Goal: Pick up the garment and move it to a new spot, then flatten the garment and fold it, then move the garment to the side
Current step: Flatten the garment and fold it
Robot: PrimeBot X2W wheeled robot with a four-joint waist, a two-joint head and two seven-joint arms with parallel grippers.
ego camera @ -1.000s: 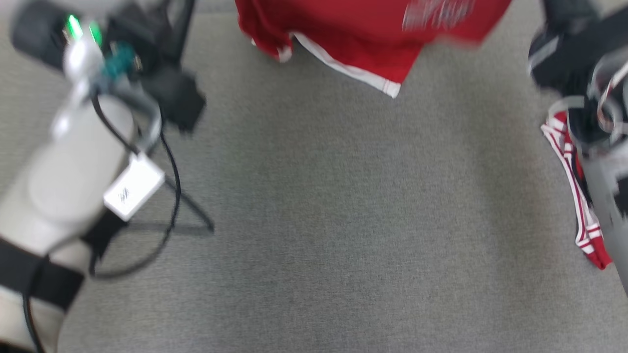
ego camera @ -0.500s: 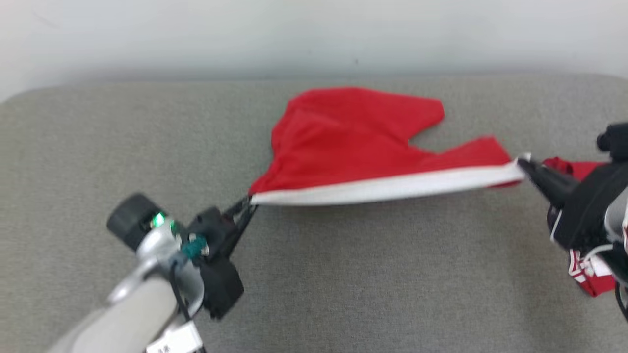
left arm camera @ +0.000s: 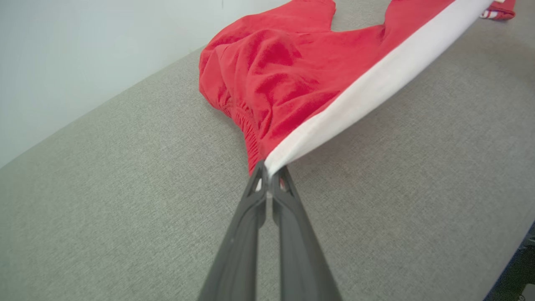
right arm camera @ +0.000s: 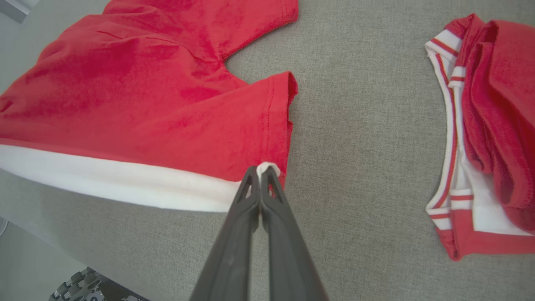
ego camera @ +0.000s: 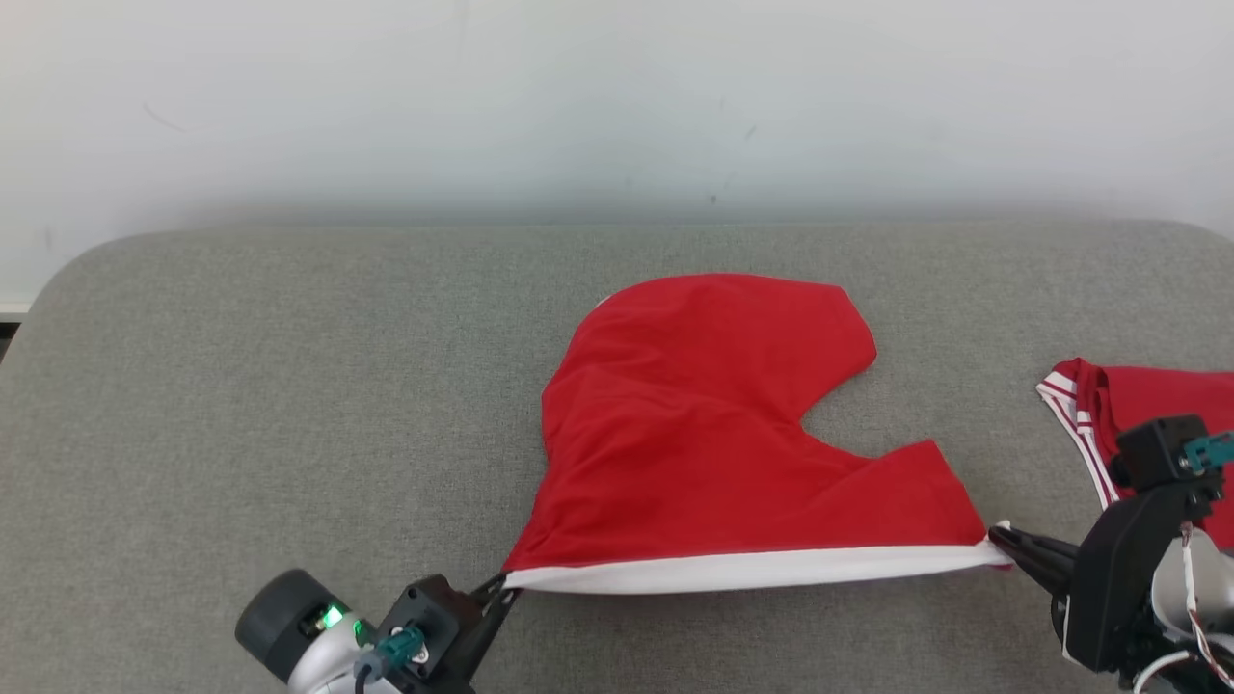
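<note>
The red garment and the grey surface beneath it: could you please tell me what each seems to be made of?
The red garment looks like soft matte knit, probably cotton or a blend: it drapes, wrinkles and shows stitched hems. Its white band seems the same cloth. The grey surface looks like matte woven upholstery textile, with a fine weave.

Left gripper (ego camera: 500, 584) low left, right gripper (ego camera: 999, 535) low right, well apart, fingers angled inward, both clamped tight on the red shorts (ego camera: 704, 434).
</note>
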